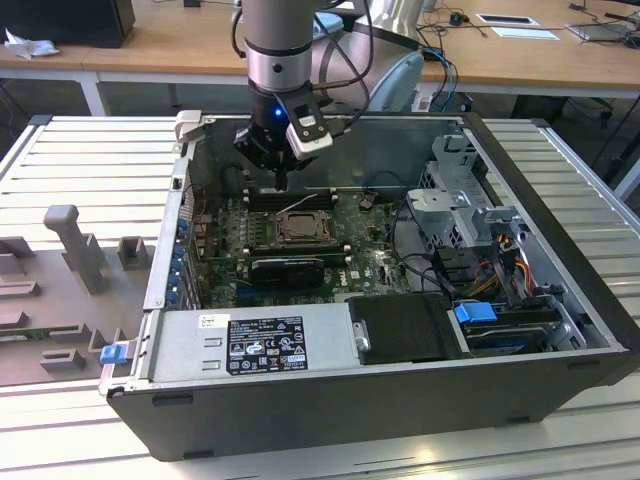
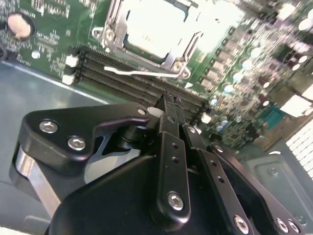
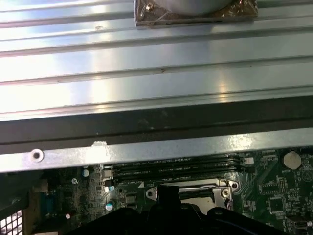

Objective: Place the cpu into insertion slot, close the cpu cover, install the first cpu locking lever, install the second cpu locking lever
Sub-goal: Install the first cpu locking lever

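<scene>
The green motherboard lies inside an open computer case. On it the insertion slot (image 1: 300,228) shows a silvery rim. In the second wrist view the cpu (image 2: 156,24) sits in the slot, its pale metal top showing through the window of the cpu cover (image 2: 182,58), which lies flat around it. A thin wire locking lever (image 2: 142,73) runs along the slot's edge beside the memory slots. My gripper (image 1: 281,182) hangs above the memory slots just behind the slot, its black fingers (image 2: 171,122) pressed together and holding nothing.
Long black memory slots (image 2: 122,73) lie under the gripper. A grey power supply box (image 1: 265,342), a drive cage (image 1: 455,215) and loose cables (image 1: 500,250) fill the case (image 1: 330,405). Grey fixtures (image 1: 70,245) stand on the ribbed metal table at the exterior view's left.
</scene>
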Action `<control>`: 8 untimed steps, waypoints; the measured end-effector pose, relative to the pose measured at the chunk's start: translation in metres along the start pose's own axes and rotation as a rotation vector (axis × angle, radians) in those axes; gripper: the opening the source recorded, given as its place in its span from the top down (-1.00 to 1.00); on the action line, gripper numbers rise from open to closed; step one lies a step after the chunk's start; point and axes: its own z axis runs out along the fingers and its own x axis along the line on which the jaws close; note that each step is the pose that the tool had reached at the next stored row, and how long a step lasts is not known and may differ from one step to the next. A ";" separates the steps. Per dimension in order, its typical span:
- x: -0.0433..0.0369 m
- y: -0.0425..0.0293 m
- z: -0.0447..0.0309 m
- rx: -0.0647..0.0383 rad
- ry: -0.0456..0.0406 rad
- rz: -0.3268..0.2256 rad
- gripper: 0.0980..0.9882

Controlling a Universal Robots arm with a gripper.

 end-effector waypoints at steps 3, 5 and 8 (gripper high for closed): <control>0.0000 -0.0006 0.0029 -0.004 -0.0018 -0.001 0.98; -0.0009 -0.0010 0.0072 -0.003 0.0006 -0.025 0.98; -0.0064 -0.0008 0.0102 -0.003 0.0012 -0.035 0.98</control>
